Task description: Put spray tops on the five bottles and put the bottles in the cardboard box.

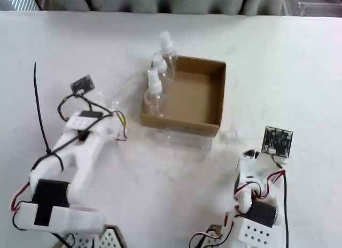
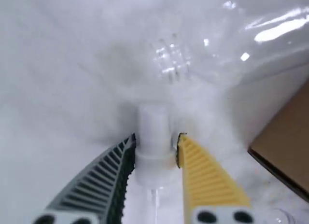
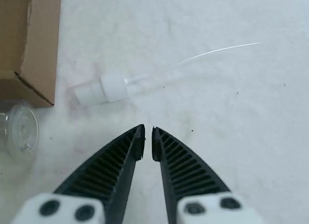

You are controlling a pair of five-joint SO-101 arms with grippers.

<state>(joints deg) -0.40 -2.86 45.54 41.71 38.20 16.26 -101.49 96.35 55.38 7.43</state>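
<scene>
Three clear bottles with white spray tops [image 1: 155, 86] stand along the left inside wall of the cardboard box [image 1: 206, 122]. A bare clear bottle [image 1: 124, 90] lies on the table left of the box. Just short of it, my left gripper [image 2: 155, 139] is shut on a white spray top [image 2: 154, 132], whose thin tube points back toward the wrist. Another bare bottle [image 1: 181, 137] lies along the box's front wall. A loose spray top [image 3: 101, 90] with its long tube lies by the box's front right corner. My right gripper [image 3: 147, 143] hangs just short of it, shut and empty.
The box [image 3: 29, 40] stands mid-table on a white cloth. The left arm [image 1: 80, 138] lies at the front left and the right arm [image 1: 256, 178] at the front right. Open table stretches right of the box and along the back.
</scene>
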